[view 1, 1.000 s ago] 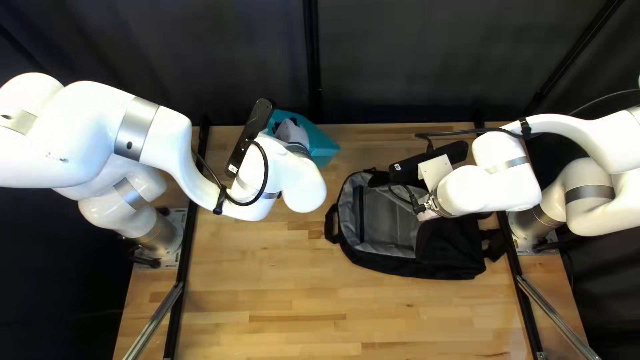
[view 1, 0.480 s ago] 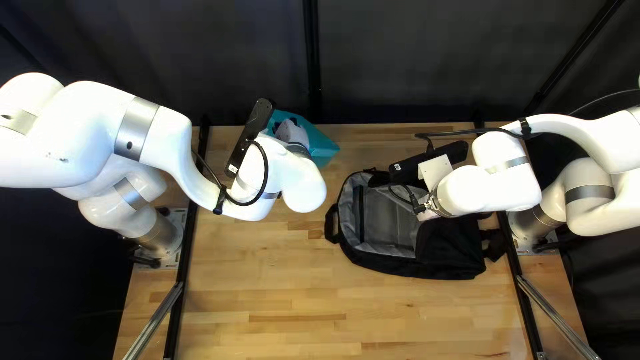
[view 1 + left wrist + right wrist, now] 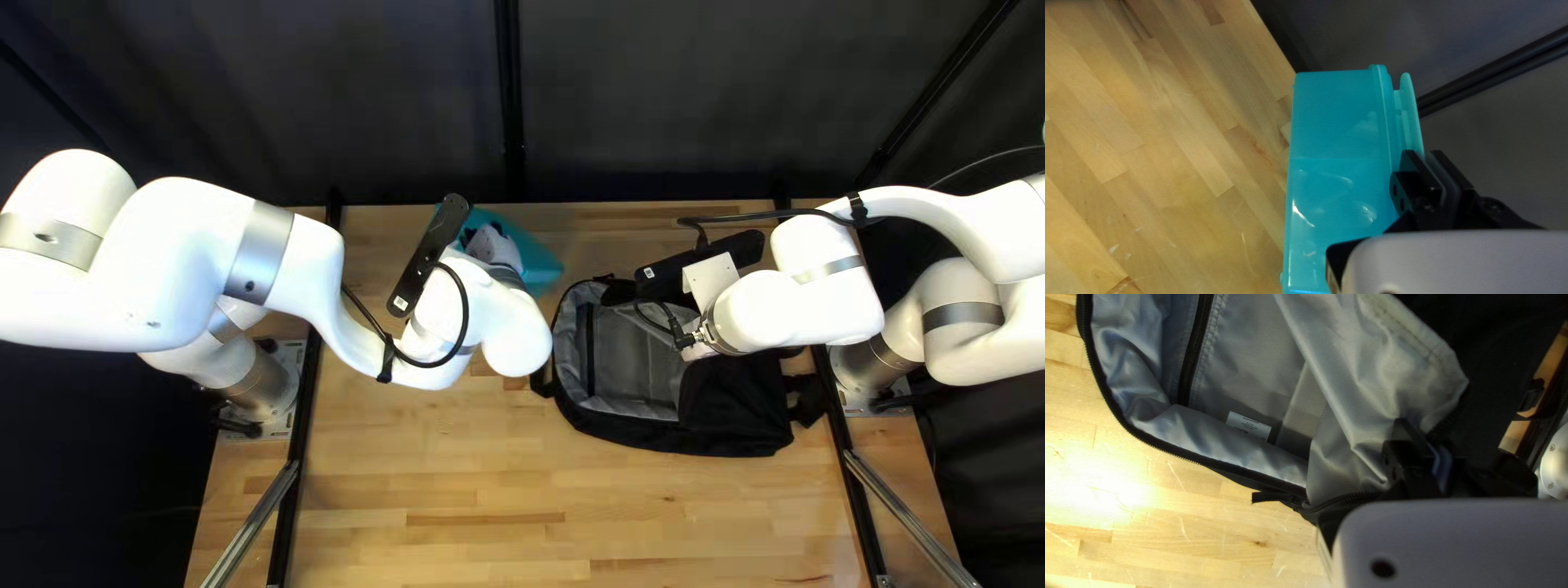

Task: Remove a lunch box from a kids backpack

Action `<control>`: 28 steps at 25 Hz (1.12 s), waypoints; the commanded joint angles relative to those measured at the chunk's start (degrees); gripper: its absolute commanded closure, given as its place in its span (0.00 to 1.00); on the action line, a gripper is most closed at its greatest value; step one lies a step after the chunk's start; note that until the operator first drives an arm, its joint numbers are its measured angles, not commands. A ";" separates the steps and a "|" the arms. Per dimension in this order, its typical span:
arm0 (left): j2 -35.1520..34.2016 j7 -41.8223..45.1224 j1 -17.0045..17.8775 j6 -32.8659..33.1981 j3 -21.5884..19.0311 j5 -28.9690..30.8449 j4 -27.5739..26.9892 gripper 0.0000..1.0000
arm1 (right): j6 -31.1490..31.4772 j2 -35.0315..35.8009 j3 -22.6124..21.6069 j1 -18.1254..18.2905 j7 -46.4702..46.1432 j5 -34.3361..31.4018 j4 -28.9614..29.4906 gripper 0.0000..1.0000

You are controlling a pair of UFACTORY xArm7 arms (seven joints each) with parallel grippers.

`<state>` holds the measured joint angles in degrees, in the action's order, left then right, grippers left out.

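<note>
1. One white label lies inside the backpack; its print is too small to read.
2. Left gripper: clenched on the rim flap of the teal lunch box, whose body spreads beside the fingers.
3. Seen from the top left view, the lunch box is near 12 o'clock, outside the backpack, towards its 10 o'clock.
4. Right gripper, over the backpack's 12 o'clock side, is grasping its grey-lined flap.
</note>
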<state>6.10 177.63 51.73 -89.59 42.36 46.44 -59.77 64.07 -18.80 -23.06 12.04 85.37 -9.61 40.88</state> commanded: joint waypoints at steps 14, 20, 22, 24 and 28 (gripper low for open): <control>-1.08 -1.39 16.52 -3.87 11.87 -10.82 0.07 0.00 | 0.00 0.00 0.00 0.00 0.00 0.00 0.00 1.00; -6.62 -5.41 15.47 -7.74 13.46 -8.98 -4.39 0.00 | 0.00 0.00 0.00 0.00 0.00 0.00 0.00 1.00; -8.87 -6.68 14.95 -9.60 13.94 -8.41 -6.60 0.00 | 0.00 0.00 0.00 0.00 0.00 0.00 0.00 1.00; -11.26 -7.73 14.47 -11.57 14.18 -7.65 -8.78 0.00 | 0.00 0.00 0.00 0.00 0.00 0.00 0.00 1.00; -13.77 -12.59 13.30 -15.63 15.43 -8.04 -16.76 0.00 | 0.00 0.00 0.00 0.00 0.00 0.00 0.00 1.00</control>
<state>-6.24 168.27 65.76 -102.53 56.90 38.75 -71.47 64.07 -18.80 -23.06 12.04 85.37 -9.61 40.88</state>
